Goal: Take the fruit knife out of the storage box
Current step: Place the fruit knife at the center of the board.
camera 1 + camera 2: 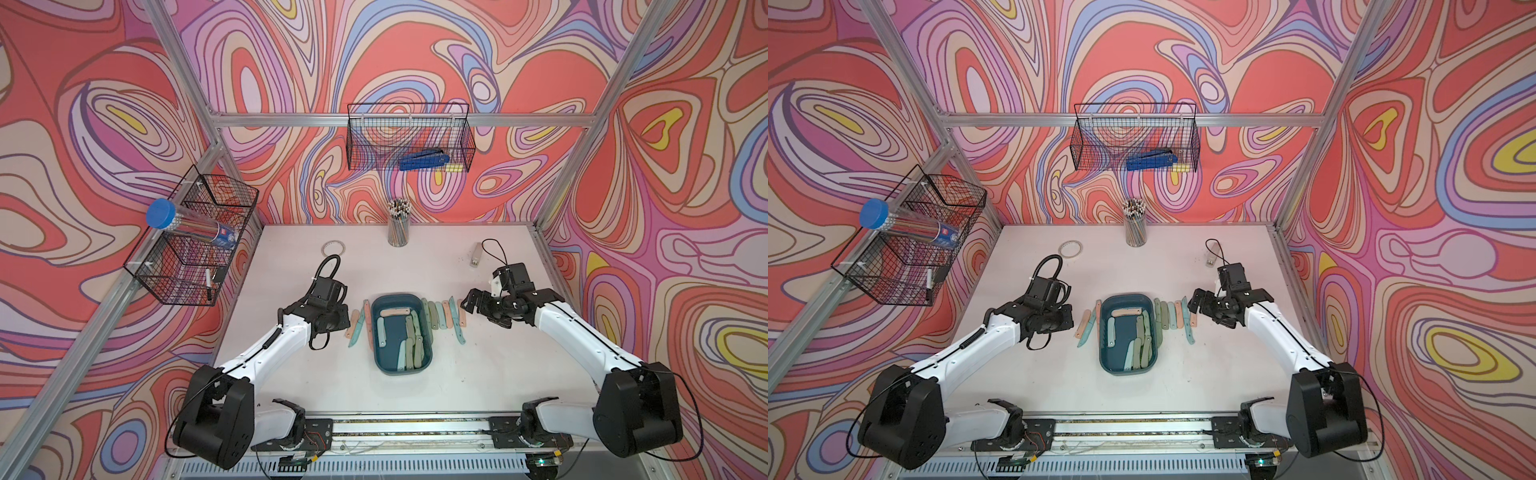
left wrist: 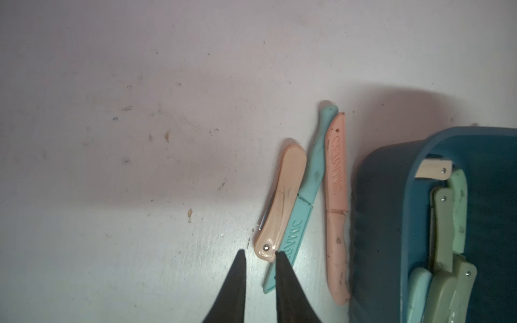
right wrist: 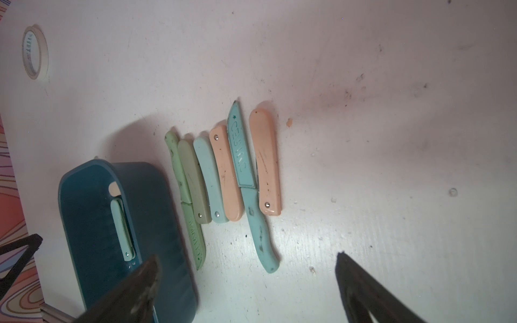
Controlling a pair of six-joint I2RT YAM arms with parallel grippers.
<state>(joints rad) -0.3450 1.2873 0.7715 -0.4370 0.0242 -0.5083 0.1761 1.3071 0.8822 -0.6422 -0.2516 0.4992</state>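
L gripper (image 2: 260, 256) sits low over the table, fingers (image 2: 232, 288) part open w/ nothing btwn them, so it's empty. Right at its tips is the pivot end of a peach folded knife (image 2: 282, 195). Next come a teal sheathed knife (image 2: 303, 212) and a pink sheathed knife (image 2: 335, 201) side by side, and further to its right, the storage box (image 1: 387, 359). R gripper (image 3: 246, 256) is on the box's other side, jaws spread wide, also empty, hanging by a row of six knives (image 3: 223, 173) w/ the box off to its left. Inside the box are several fruit knives (image 1: 409, 336) yet to come out: a pale teal one (image 1: 380, 334) lying alone, a peach one (image 1: 392, 311) across the far end, and greens piled together. My read: btwn picks, job maybe halfway. Next up is prob. the L gripper. It needs to swing over the box, drop past the low wall, straddle one handle across its narrow width (the lone pale one looks easiest), close, and lift clear w/o dragging neighbours.
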